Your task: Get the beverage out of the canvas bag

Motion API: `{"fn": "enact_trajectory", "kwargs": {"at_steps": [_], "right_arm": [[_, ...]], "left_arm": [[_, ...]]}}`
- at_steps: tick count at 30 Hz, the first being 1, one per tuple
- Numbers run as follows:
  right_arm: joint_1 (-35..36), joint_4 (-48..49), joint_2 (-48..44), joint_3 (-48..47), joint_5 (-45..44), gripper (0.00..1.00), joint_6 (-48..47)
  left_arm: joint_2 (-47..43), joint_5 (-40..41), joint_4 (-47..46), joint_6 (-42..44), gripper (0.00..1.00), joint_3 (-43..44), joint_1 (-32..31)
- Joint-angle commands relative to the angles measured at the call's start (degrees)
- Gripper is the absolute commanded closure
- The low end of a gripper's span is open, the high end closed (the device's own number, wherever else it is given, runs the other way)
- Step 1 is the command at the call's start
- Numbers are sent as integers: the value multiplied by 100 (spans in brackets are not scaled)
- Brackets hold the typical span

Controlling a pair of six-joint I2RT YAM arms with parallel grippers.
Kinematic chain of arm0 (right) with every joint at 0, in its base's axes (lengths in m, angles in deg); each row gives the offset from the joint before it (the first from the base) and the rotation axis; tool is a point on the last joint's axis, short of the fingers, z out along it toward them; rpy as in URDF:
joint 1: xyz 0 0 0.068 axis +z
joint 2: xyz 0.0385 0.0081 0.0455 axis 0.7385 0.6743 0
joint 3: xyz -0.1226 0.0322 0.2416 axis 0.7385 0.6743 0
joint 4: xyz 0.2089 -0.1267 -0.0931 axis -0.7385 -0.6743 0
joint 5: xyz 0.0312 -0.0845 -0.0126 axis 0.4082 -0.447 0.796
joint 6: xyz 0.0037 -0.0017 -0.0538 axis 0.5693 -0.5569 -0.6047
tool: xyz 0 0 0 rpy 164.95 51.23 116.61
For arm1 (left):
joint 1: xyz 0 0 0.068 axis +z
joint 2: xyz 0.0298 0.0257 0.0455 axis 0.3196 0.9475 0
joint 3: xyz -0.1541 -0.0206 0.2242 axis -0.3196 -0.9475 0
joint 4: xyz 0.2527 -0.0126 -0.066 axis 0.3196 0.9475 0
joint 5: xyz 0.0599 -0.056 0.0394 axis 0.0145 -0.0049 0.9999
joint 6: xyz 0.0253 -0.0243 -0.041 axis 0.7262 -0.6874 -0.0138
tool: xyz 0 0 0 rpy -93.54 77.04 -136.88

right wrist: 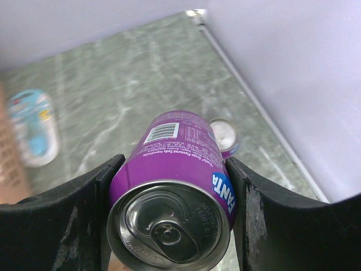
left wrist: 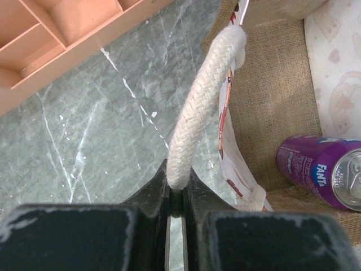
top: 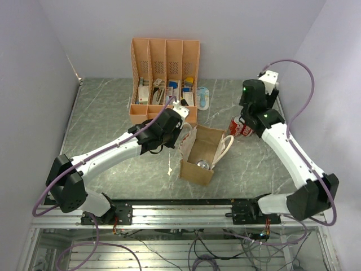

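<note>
Pinching canvas bag (top: 194,172) handle (left wrist: 197,113) in left fingers (left wrist: 148,195); gripping purple can (right wrist: 175,169) outside it in right fingers (right wrist: 84,197); leaving second can (left wrist: 324,175) inside.

Grey marbled table (top: 101,118), canvas bag (top: 194,172), salmon organizer (top: 163,56), red can (top: 237,127), blue packet (top: 203,99)

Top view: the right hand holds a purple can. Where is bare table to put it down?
Free: the table between the canvas bag and the right arm; also the patch between the pink organizer and the left wall. Crowded: around the red can and the blue packet.
</note>
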Motion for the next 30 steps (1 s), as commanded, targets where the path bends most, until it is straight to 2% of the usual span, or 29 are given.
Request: {"fn": "enact_trajectory", "kwargs": {"at_steps": [1, 9, 19, 30], "right_arm": [[-797, 836, 458, -265, -523, 100, 98], [-2181, 491, 1630, -898, 191, 100, 997], [-3582, 124, 2438, -1235, 1454, 100, 1708], [-3836, 126, 2859, -846, 1882, 100, 2108]], "left_arm": [[-18, 2, 86, 65, 93, 132, -54], [-44, -127, 72, 65, 93, 153, -96], [-197, -101, 39, 35, 93, 99, -111], [-278, -375, -16, 23, 93, 100, -108]]}}
